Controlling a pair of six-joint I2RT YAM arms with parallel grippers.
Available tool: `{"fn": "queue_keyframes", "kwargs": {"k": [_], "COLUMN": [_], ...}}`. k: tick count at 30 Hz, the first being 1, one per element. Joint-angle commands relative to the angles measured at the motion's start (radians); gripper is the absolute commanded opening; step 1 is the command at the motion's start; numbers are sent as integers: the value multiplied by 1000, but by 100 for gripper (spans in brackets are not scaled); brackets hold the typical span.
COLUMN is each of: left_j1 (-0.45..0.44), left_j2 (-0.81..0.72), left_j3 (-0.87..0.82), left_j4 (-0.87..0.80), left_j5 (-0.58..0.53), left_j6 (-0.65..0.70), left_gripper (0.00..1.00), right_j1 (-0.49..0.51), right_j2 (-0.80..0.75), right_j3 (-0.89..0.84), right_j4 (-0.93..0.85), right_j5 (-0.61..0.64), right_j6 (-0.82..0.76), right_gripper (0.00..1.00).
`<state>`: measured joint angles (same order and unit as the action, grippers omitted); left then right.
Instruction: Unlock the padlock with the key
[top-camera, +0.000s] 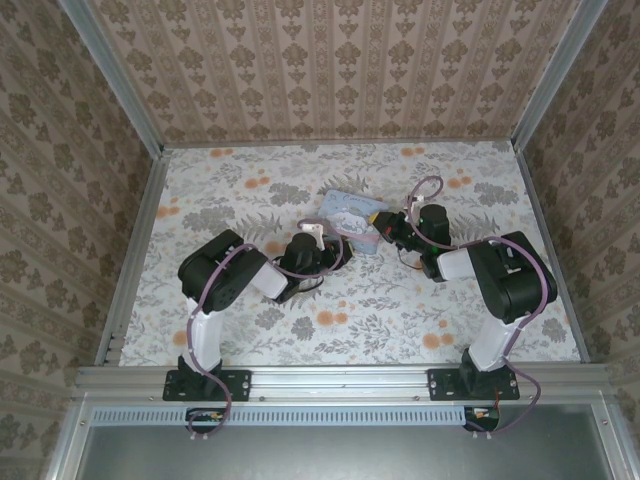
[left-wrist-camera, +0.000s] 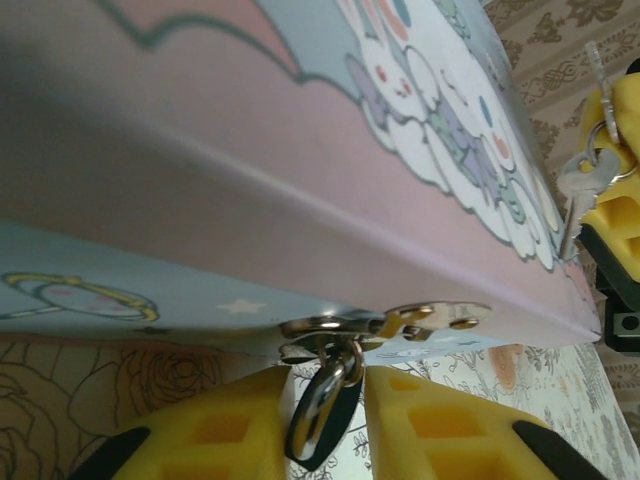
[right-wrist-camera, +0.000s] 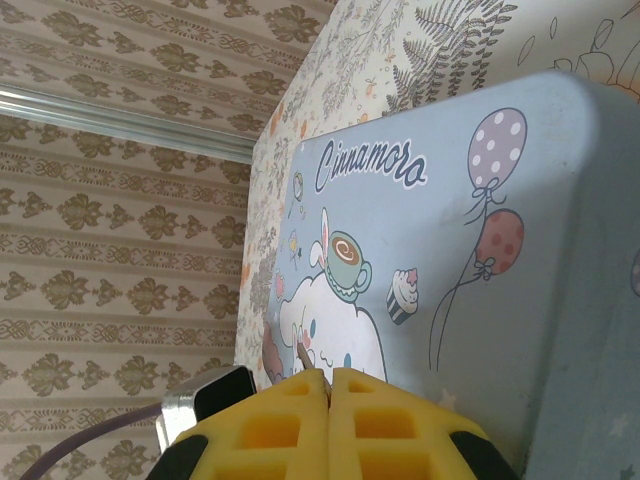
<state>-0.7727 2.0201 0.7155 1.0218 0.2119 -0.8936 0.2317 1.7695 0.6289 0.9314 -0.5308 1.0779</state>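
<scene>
A pale blue and pink cartoon tin box (top-camera: 350, 213) lies mid-table between the arms. A small padlock (left-wrist-camera: 318, 418), black body with a silver shackle, hangs from the box's metal hasp (left-wrist-camera: 400, 322). My left gripper (left-wrist-camera: 326, 435) is closing on the padlock, one yellow finger on each side. My right gripper (right-wrist-camera: 329, 385) is shut on the key (right-wrist-camera: 301, 353), and only the key's tip pokes out over the box lid (right-wrist-camera: 450, 250). In the left wrist view, the key (left-wrist-camera: 568, 215) and its ring dangle from the right gripper's yellow fingers (left-wrist-camera: 615, 205) at the box's far corner.
Patterned walls and aluminium frame rails (top-camera: 135, 250) enclose the floral table (top-camera: 400, 320). The left gripper (top-camera: 312, 238) and right gripper (top-camera: 388, 226) flank the box closely. Open table lies in front of and behind the box.
</scene>
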Motion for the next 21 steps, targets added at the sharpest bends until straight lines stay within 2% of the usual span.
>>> {"fn": "queue_keyframes", "kwargs": {"k": [1, 9, 14, 21], "left_j1": [-4, 7, 25, 46], "left_j2": [12, 4, -19, -42], "left_j3": [7, 3, -16, -25], "left_j4": [-69, -63, -41, -6], "left_j5": [4, 30, 66, 142], "left_j6": [10, -22, -82, -189], "left_gripper": [22, 9, 0, 0], "right_j1": [-1, -1, 2, 28], "right_j2": [13, -19, -122, -310], "right_j3": [20, 20, 0, -101], "right_j4": [-6, -17, -65, -174], "right_j5": [-14, -29, -37, -40], "right_j6": [6, 6, -2, -34], "right_gripper": [0, 0, 0, 0]}}
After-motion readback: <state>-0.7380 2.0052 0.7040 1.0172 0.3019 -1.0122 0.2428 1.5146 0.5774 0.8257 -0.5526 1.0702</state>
